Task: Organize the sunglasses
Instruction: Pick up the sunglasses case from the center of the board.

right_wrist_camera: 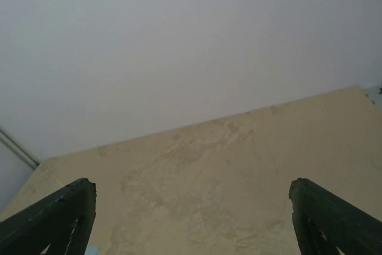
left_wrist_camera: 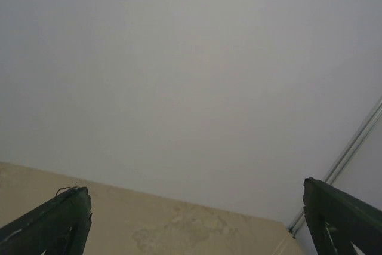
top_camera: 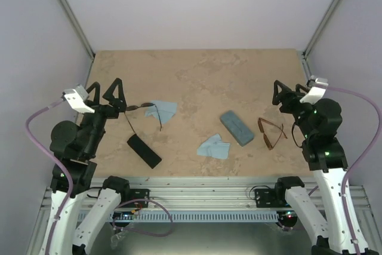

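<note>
The black-framed sunglasses (top_camera: 142, 107) lie open at the left, partly on a light-blue cloth (top_camera: 163, 110), their thin arms pointing toward me. The brown-framed sunglasses (top_camera: 269, 131) lie open at the right, beside a grey-blue case (top_camera: 236, 127). My left gripper (top_camera: 105, 92) is open and empty, raised just left of the black pair. My right gripper (top_camera: 285, 95) is open and empty, raised behind and to the right of the brown pair. The left wrist view (left_wrist_camera: 194, 190) and right wrist view (right_wrist_camera: 191, 184) show only spread fingers, tabletop and wall, plus a bit of light-blue cloth in the right one; neither shows any sunglasses.
A black case (top_camera: 144, 151) lies near the front left. A second light-blue cloth (top_camera: 213, 146) lies at the front middle, left of the grey-blue case. White walls with metal corner posts (top_camera: 70, 13) enclose the beige table (top_camera: 197, 79).
</note>
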Controlling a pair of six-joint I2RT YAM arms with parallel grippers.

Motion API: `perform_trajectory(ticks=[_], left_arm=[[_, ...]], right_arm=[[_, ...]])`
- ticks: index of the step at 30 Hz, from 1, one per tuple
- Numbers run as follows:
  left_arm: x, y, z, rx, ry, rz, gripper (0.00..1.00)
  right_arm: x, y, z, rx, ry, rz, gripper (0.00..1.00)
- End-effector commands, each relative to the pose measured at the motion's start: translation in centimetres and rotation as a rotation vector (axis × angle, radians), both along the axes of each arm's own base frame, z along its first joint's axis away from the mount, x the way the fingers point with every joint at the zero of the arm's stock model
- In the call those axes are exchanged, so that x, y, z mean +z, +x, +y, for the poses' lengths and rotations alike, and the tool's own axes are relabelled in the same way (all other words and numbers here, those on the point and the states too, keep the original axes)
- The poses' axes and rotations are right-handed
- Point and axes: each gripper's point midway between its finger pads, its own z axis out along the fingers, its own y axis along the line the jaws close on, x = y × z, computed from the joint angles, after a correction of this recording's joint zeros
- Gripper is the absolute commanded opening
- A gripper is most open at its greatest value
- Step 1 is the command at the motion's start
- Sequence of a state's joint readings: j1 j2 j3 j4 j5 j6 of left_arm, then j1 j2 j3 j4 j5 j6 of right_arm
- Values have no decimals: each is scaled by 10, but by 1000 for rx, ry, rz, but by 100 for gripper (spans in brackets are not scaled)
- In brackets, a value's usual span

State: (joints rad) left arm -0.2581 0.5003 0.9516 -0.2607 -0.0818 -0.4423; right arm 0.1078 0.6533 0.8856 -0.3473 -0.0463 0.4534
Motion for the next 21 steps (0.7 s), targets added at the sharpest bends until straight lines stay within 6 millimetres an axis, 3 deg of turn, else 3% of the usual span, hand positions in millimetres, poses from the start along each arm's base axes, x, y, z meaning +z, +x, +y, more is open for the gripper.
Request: perform_trajectory(ticks=[1,10,15,21], left_arm=[[-23,2,-8,-57,-14,57,98],[-78,14,-48,-289,-61,160,99],[-112,26,-59,-341,-97,258,99],[-128,33,-73,-414,-117,309,99]], right_arm=[[-19,6,7,50,27,47,89],[-134,24,3,-3,13,409,82],[-198,10,13,-26,-15,591,82],[-255,-10,46,58,6,724,82]])
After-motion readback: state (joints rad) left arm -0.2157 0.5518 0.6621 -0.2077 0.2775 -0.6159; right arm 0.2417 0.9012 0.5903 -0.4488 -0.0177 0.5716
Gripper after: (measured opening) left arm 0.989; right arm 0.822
